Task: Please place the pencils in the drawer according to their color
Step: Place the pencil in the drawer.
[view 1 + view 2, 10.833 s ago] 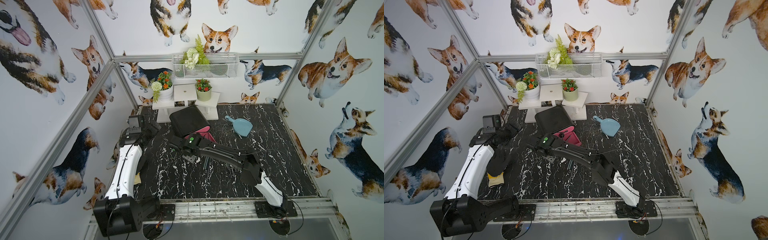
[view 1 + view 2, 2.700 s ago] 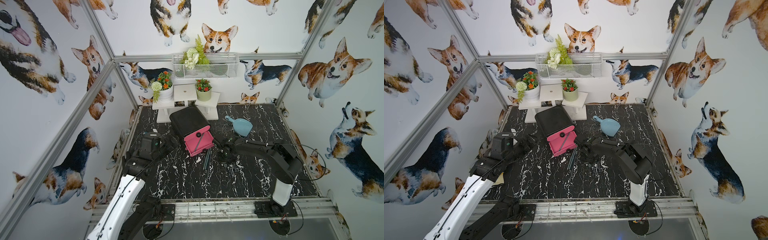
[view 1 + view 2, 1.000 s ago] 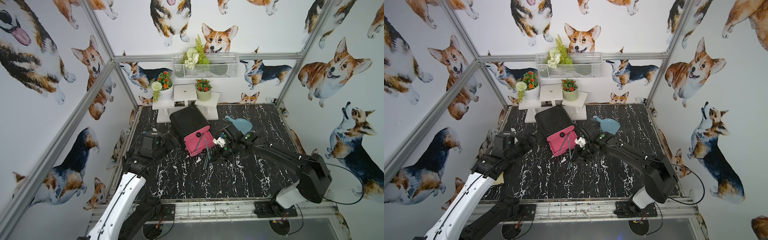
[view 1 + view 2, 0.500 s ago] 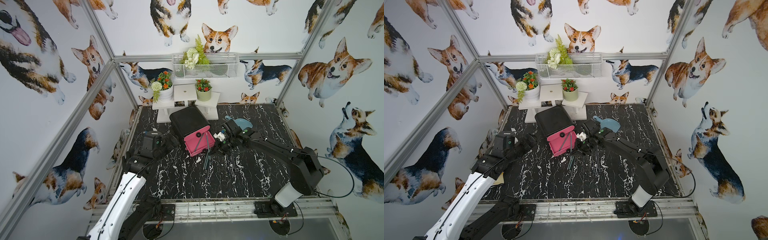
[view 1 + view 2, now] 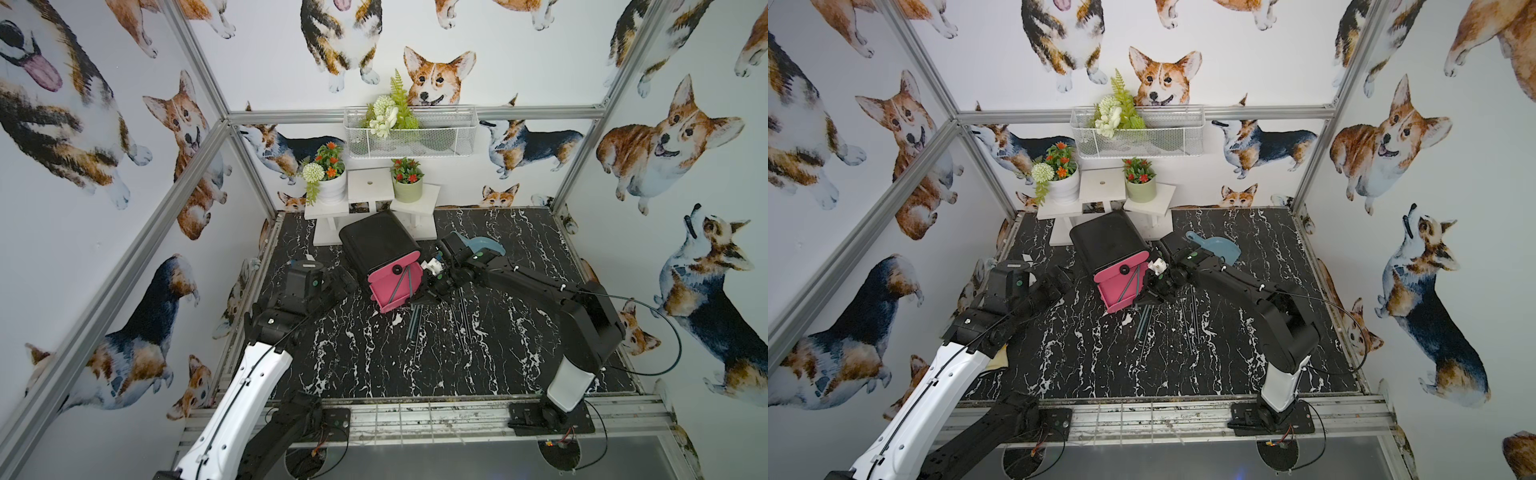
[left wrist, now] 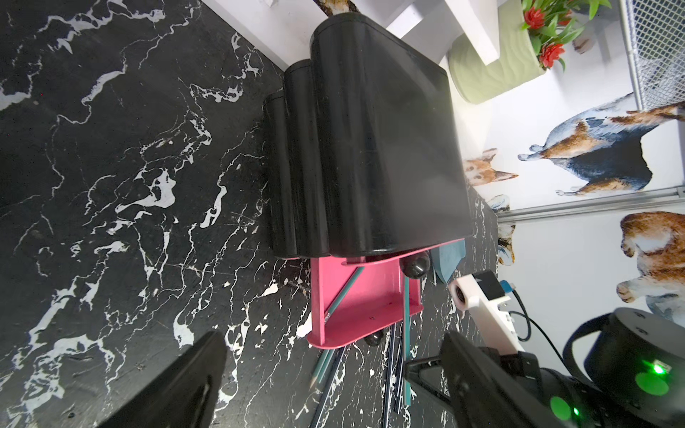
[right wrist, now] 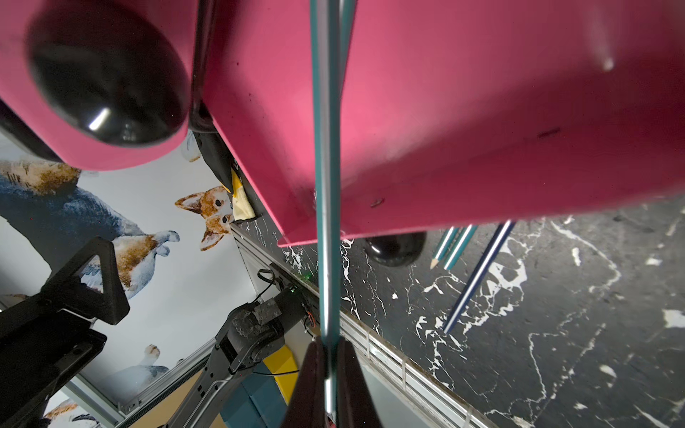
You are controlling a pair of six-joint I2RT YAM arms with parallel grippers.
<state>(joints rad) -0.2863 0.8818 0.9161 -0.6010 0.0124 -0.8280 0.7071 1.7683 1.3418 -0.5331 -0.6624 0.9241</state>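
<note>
The drawer (image 5: pixel 376 243) is a black chest with pink fronts. The tray under its top front (image 5: pixel 392 289) is pulled out, and a teal pencil (image 6: pixel 343 292) lies slantwise in it. My right gripper (image 7: pixel 328 374) is shut on a second teal pencil (image 7: pixel 325 185) that slants up over the tray's rim; the right gripper (image 5: pixel 419 296) sits at the tray's front corner. More pencils, teal (image 5: pixel 415 322) and dark (image 5: pixel 463 320), lie on the table in front. My left gripper (image 6: pixel 330 385) is open with nothing in it, left of the chest (image 5: pixel 1065 276).
A blue dustpan (image 5: pixel 484 245) lies behind the right arm. A white plant stand (image 5: pixel 370 193) with two flower pots stands against the back wall, close behind the chest. A yellow cloth (image 5: pixel 998 359) lies under the left arm.
The right gripper has carried the teal pencil up from the table and a little further back, over the pulled-out tray. The left arm has stayed where it was.
</note>
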